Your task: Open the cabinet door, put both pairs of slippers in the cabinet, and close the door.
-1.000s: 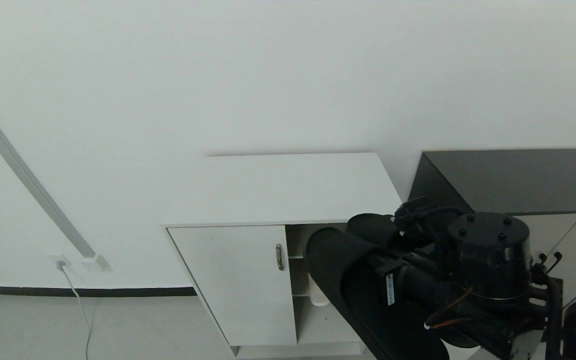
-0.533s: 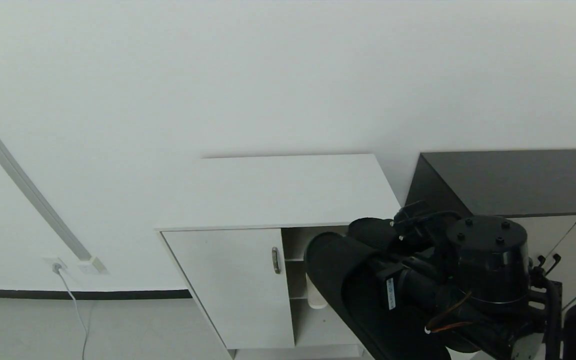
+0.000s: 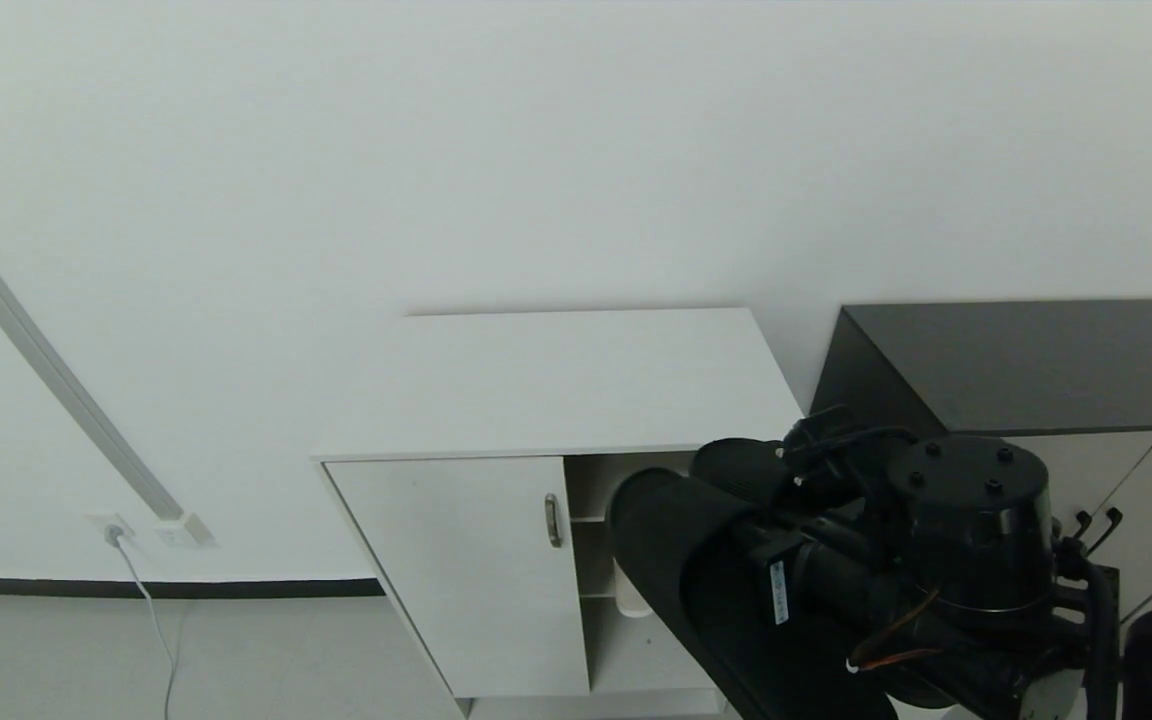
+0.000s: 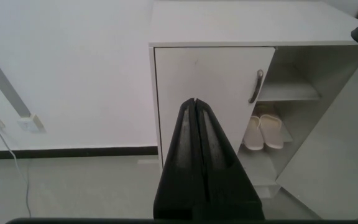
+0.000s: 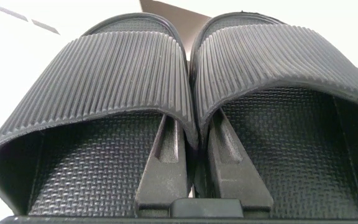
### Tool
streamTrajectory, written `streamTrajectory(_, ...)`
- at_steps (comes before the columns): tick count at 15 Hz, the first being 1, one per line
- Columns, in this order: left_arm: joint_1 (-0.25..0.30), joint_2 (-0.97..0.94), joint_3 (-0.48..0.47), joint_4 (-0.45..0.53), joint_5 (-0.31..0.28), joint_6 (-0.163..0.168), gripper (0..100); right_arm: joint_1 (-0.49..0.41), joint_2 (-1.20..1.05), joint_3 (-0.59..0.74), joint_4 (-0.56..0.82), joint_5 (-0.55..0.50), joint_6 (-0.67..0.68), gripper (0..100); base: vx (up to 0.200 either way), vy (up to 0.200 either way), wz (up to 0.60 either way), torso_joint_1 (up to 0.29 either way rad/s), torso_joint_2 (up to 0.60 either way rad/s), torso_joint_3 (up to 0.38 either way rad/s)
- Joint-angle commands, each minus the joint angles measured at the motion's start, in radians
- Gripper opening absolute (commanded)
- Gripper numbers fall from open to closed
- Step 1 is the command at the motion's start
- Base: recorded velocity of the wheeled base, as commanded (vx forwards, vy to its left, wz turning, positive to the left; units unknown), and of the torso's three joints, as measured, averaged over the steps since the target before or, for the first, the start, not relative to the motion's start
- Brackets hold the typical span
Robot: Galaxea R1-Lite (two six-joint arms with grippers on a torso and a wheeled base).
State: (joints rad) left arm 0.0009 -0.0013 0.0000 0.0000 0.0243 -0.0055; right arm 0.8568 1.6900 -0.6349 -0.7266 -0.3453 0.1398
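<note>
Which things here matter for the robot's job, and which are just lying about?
Job: open white cabinet; black ribbed rubber slippers in right claw; cream slippers inside it.
Lying about: dark grey cabinet; white wall socket with cable.

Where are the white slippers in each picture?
Head view: white slippers inside the open cabinet, peeking out beside the black slippers.
Left wrist view: inside the cabinet, near the door handle.
Right wrist view: not in it.
Shared landmark: the door handle.

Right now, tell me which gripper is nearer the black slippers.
Right: the right gripper is shut on the black slippers; the left gripper hangs apart, facing the cabinet door.
</note>
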Motion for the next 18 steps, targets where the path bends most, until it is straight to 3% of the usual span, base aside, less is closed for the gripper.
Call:
streamTrajectory(1, 0.001, 0.001, 0.000, 0.000, 0.000, 0.001, 0, 0.002, 0.011, 0.000, -0.002, 0.000, 0.000, 0, 0.000, 0.000, 0.00, 0.000, 0.00, 0.000)
streamTrajectory(10, 0.001, 0.001, 0.000, 0.000, 0.000, 0.001, 0, 0.001, 0.008, 0.007, -0.002, 0.000, 0.000, 0, 0.000, 0.000, 0.00, -0.132, 0.30, 0.165)
streamTrajectory(18, 0.001, 0.001, 0.000, 0.000, 0.000, 0.002, 0, -0.001, 0.031, 0.037, -0.037, -0.001, -0.002, 0, 0.000, 0.000, 0.00, -0.207, 0.49, 0.278)
